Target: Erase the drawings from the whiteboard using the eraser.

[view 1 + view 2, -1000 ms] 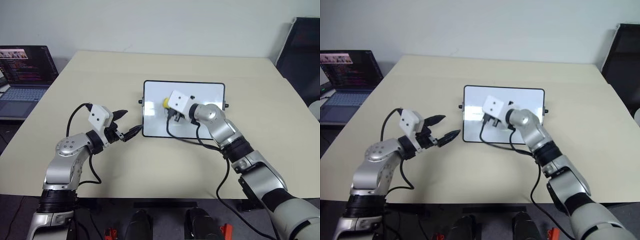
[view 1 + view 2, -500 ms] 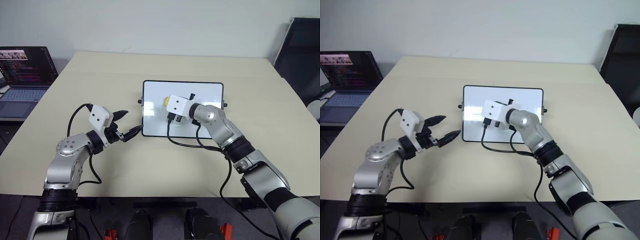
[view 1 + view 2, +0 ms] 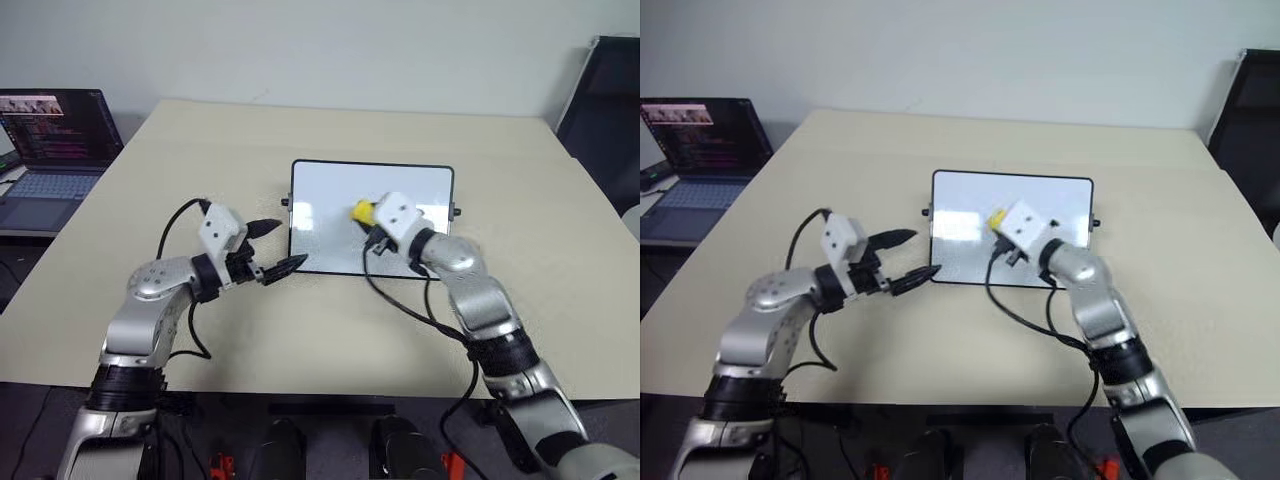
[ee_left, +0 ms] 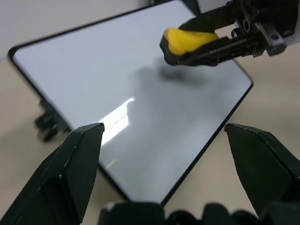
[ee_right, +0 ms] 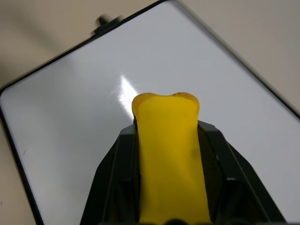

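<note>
A: Where does the eraser (image 3: 362,211) sit relative to the whiteboard (image 3: 330,190)?

B: It's clenched in the right gripper (image 3: 368,222), its yellow end poking out past the fingertips. In the left wrist view it hangs above the board's middle with a shadow under it, so I'd judge it lifted clear, not pressing.

A: And the board itself?

B: Flat near the centre of the desk (image 3: 200,140), long axis running across. No blue drawings are visible on it from here.

A: The arm's pose?

B: The right forearm reaches in from the near edge, gripper roughly level and angled toward the robot's left. The left gripper (image 3: 278,248) stands released, fingers spread, just off the board's near-left corner.
</note>
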`<state>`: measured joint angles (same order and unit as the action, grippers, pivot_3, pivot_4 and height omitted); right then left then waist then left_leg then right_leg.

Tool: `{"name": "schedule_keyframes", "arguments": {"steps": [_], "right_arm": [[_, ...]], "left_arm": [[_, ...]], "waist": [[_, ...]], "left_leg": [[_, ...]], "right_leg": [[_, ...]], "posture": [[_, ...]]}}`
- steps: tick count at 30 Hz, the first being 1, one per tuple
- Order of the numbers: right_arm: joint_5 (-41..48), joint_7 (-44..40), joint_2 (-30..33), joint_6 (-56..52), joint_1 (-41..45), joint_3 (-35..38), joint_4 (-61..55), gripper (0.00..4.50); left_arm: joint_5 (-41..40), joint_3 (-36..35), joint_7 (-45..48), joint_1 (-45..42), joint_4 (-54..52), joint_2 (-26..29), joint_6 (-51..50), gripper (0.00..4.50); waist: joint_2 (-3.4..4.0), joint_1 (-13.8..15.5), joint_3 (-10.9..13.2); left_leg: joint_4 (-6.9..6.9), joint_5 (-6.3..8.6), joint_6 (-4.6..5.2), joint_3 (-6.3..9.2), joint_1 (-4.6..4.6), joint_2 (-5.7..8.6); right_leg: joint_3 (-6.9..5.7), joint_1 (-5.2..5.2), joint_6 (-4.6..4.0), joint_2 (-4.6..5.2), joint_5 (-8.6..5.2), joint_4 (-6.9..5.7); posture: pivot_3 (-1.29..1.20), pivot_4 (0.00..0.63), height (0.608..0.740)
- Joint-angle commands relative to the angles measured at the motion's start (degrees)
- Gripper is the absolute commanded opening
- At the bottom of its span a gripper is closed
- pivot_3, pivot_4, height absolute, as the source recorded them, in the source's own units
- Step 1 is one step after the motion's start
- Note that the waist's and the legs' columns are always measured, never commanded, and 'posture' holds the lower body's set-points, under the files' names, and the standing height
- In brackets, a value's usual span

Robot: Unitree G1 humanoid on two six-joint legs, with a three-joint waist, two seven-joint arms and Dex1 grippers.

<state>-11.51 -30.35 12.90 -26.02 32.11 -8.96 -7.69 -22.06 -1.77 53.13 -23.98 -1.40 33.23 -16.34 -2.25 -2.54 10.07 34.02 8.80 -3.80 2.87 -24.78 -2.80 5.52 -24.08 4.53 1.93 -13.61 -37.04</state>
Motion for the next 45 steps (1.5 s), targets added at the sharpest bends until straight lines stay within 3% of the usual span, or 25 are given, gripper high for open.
{"name": "schedule_keyframes", "arguments": {"steps": [1,4,9,12,20,36,45], "right_arm": [[2.20,3.11,-0.99,-11.27,-6.93,6.36,-16.33,1.28],[2.74,5.26,-1.63,-22.24,-15.38,11.39,-28.83,1.28],[3.04,10.03,-2.70,-27.35,-22.19,17.30,-32.99,1.28],[4.95,14.64,-6.26,-28.97,-21.93,23.75,-29.10,1.28],[7.62,18.42,-3.75,-23.71,-17.22,26.23,-14.41,1.28],[11.30,21.45,1.45,-13.42,-9.63,25.83,4.41,1.28],[13.51,21.03,3.16,-12.66,-8.79,25.57,5.19,4.33]], "left_arm": [[-1.15,2.93,2.09,-4.36,-1.96,-1.91,-0.83,4.50],[-0.67,6.76,5.11,-8.72,-0.09,-3.93,-1.36,4.50],[1.93,12.98,8.97,-15.09,4.92,-6.88,-1.48,4.50],[4.86,18.25,12.44,-20.81,10.55,-11.54,0.95,4.50],[12.41,24.12,16.81,-28.91,25.86,-18.83,9.59,4.50],[16.15,23.40,16.97,-29.15,27.83,-20.75,10.78,4.50],[15.73,21.97,14.40,-26.39,23.98,-19.74,7.51,4.50]], "waist": [[0.00,0.08,0.00],[0.00,0.72,0.00],[0.03,0.05,0.01],[0.02,0.18,0.01],[0.11,-0.81,0.05],[0.25,-0.77,0.13],[0.27,-0.83,0.14]], "left_leg": [[0.00,0.00,0.00,0.00,0.00,0.00],[-0.04,0.01,-0.01,0.01,-0.05,0.01],[0.02,0.02,-0.02,-0.03,0.03,0.01],[0.08,0.01,-0.02,0.00,0.04,0.03],[0.14,0.01,0.00,-0.06,-0.02,0.06],[-0.02,0.01,0.01,-0.02,-0.05,0.09],[-0.02,0.01,0.01,0.00,-0.05,0.09]], "right_leg": [[0.01,0.00,0.00,0.00,0.00,0.01],[-0.02,0.00,0.07,0.01,-0.07,0.03],[0.04,-0.01,-0.03,0.00,-0.03,0.00],[0.03,0.02,-0.08,0.00,0.00,0.02],[0.12,0.00,-0.04,0.02,0.02,0.06],[0.12,0.00,0.16,0.01,-0.07,0.04],[0.12,0.01,0.23,0.00,-0.04,0.03]], "posture": [[0.00,0.150,0.740],[0.00,0.150,0.740],[0.00,0.150,0.740],[0.00,0.150,0.740],[0.00,0.150,0.740],[0.00,0.150,0.740],[0.00,0.150,0.740]]}}
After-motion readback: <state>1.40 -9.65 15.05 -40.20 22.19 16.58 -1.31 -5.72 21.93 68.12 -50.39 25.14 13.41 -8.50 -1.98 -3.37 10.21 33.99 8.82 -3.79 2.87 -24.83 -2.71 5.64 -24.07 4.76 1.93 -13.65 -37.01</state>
